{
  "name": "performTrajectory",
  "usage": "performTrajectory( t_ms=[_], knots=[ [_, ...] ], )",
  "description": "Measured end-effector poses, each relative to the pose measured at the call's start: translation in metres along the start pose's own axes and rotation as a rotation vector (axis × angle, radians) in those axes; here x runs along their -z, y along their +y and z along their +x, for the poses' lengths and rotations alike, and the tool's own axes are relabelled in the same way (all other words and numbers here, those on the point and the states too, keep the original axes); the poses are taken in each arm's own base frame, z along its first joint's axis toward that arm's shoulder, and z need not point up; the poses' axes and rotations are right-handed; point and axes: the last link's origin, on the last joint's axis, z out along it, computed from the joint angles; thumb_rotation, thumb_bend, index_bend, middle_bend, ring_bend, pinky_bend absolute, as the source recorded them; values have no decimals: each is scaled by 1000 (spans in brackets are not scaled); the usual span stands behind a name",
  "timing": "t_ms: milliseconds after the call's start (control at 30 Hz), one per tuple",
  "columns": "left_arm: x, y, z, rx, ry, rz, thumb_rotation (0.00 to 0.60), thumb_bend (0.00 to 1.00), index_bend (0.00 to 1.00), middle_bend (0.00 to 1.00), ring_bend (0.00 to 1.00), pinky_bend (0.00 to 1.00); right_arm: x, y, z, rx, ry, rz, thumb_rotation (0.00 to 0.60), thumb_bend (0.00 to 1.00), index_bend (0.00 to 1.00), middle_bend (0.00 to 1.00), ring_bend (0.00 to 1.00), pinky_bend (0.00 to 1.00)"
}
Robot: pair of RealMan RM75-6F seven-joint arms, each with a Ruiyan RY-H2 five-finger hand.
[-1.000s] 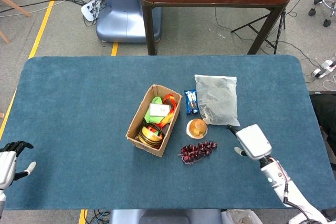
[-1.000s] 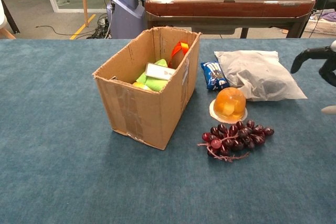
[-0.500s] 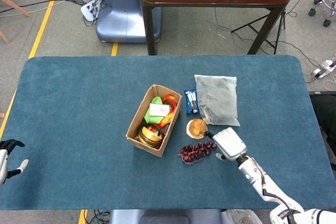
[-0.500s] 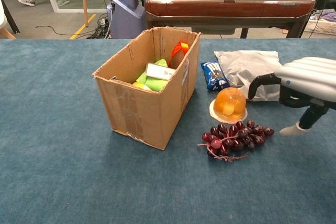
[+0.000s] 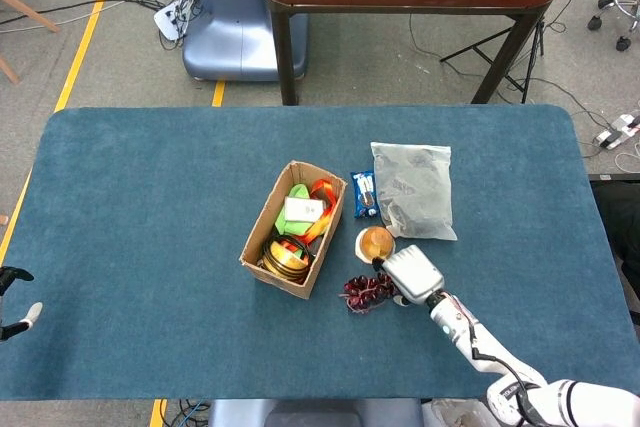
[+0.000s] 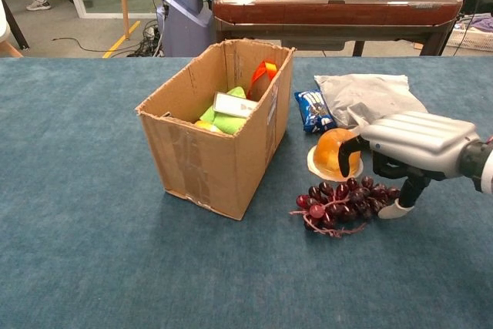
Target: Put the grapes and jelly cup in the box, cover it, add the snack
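**Right hand over the grapes, nothing gripped yet**

At the centre of the blue bench (image 5: pixel 150 197), just right of the cardboard box (image 6: pixel 219 140), lay the grapes (image 6: pixel 343 206), a dark red bunch whose long axis ran roughly left to right across the chest view, sloping slightly upward toward the right. The jelly cup (image 6: pixel 333 156) stood just behind the bunch, near it but apart as far as the chest view showed. The right hand (image 6: pixel 412 148) hung palm down over the right end of the bunch, its fingers (image 6: pixel 350 148) reaching left in front of the jelly cup and its thumb tip down on the bench close to that end of the bunch. It looked unclenched and was grasping nothing that I could see, though whether any part touched a grape could not be told.

The left hand (image 5: pixel 15 302) sat at the far lower left edge of the head view, well apart from everything, only partly in frame; it was partly open and empty. So the right hand was plainly the nearer one, and the bunch lay directly below and to the left of its palm.

The box stood open with coloured items inside. The blue snack packet (image 6: pixel 314 109) lay just right of the box, beside a grey plastic bag (image 6: pixel 370 98)
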Motion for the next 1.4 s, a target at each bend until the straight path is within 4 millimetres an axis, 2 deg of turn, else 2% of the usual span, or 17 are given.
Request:
performTrajectory(
  t_ms=[333,400,500,600,833,1067,1400],
  knots=[
    [0,-3,1,3,3,16,600,225,418,379,306,456,-12,-2,-10,-15,-41,3,600,3,448,994,1000,1000],
    [0,-4,2,4,3,19,600,225,418,379,306,455,-13,-2,-11,-23,-51,3,600,73,474,994,1000,1000],
    [0,-5,2,7,4,24,600,225,419,379,306,455,-13,-3,-12,-43,-69,7,600,264,523,997,1000,1000],
    [0,-5,2,7,3,22,600,225,419,379,306,455,-12,-2,-12,-59,-77,9,600,393,573,1000,1000,1000],
    [0,-5,1,4,-4,23,600,225,419,379,306,456,-10,2,-11,-63,-76,1,600,514,678,1000,1000,1000],
    [0,-5,1,3,-9,23,600,225,419,379,306,455,-2,1,2,-73,-30,14,600,531,703,1000,1000,1000],
    [1,-4,-1,1,-18,20,600,225,419,379,306,456,22,-9,49,-42,113,52,600,521,723,1000,1000,1000]
  ],
)
